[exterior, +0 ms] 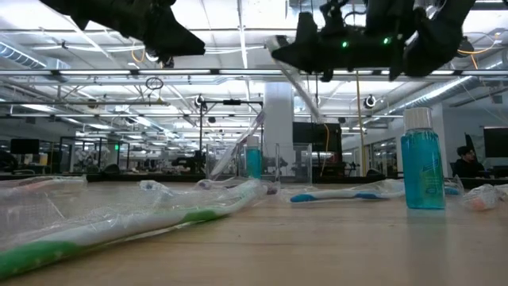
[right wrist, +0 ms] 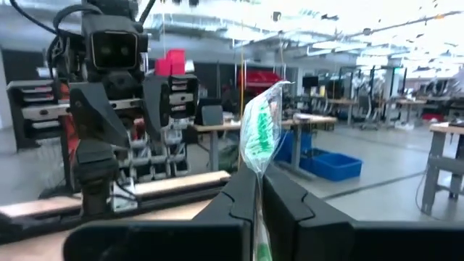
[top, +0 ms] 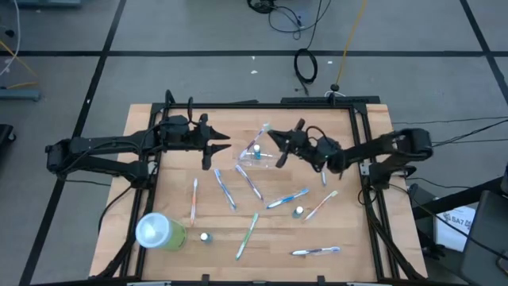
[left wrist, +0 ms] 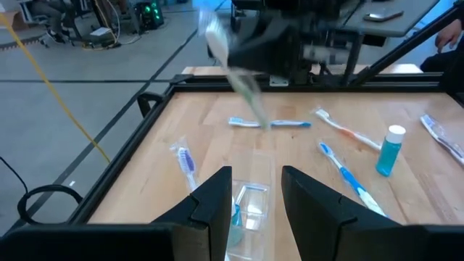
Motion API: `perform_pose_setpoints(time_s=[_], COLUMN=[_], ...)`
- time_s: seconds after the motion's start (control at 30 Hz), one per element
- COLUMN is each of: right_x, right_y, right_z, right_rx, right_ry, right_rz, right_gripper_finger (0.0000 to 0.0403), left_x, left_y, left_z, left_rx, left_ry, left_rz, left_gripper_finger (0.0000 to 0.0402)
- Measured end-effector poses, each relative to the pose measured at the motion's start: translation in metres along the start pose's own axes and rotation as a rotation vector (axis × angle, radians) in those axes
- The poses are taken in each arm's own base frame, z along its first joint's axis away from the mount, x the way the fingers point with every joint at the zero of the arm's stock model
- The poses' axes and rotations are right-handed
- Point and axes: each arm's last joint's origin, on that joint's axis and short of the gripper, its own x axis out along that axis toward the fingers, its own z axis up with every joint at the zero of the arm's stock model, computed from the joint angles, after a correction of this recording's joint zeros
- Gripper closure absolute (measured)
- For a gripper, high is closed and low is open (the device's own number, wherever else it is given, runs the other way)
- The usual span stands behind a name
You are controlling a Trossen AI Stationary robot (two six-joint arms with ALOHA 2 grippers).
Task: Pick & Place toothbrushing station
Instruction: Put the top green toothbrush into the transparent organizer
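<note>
Wooden table (top: 175, 191) in open-plan office, grey floor around. Toothbrushes (top: 225, 189) scattered, clear box between grippers. Right gripper (right wrist: 258, 190) clamped on wrapped green toothbrush (right wrist: 259, 130), raised; left gripper (left wrist: 255, 190) parted, empty, above box.

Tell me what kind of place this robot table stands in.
Probably a robotics lab or open workshop: long ceiling light strips over rows of workbenches, loose black cables on a grey floor, and a seated person behind.
</note>
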Motion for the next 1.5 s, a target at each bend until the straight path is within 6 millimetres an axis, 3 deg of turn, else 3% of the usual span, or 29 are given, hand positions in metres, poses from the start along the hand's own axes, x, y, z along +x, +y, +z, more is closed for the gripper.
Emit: perform_pose_setpoints(time_s=[0.2, 0.33, 0.6, 1.23, 1.5], right_x=[0.004, 0.006, 0.019, 0.016, 0.015], right_y=[0.001, 0.000, 0.000, 0.000, 0.000], right_z=[-0.033, -0.051, -0.051, -0.078, -0.083], right_rx=[0.048, 0.034, 0.086, -0.016, -0.016], right_ry=[-0.078, -0.035, -0.056, 0.210, 0.259], right_rz=[-0.012, -0.017, -0.030, -0.073, -0.105], right_gripper_finger=[0.0398, 0.0397, 0.0397, 0.0395, 0.0343], left_x=[0.000, 0.000, 0.000, 0.000, 0.000], left_y=[0.000, 0.000, 0.000, 0.000, 0.000], left_z=[0.001, 0.001, 0.001, 0.000, 0.000], left_rx=[0.011, 0.025, 0.029, 0.034, 0.028], left_ry=[-0.010, -0.010, -0.014, -0.003, 0.000], left_rz=[0.001, 0.002, 0.003, 0.000, -0.001], left_gripper_finger=[0.0273, 0.0273, 0.0273, 0.0273, 0.0273])
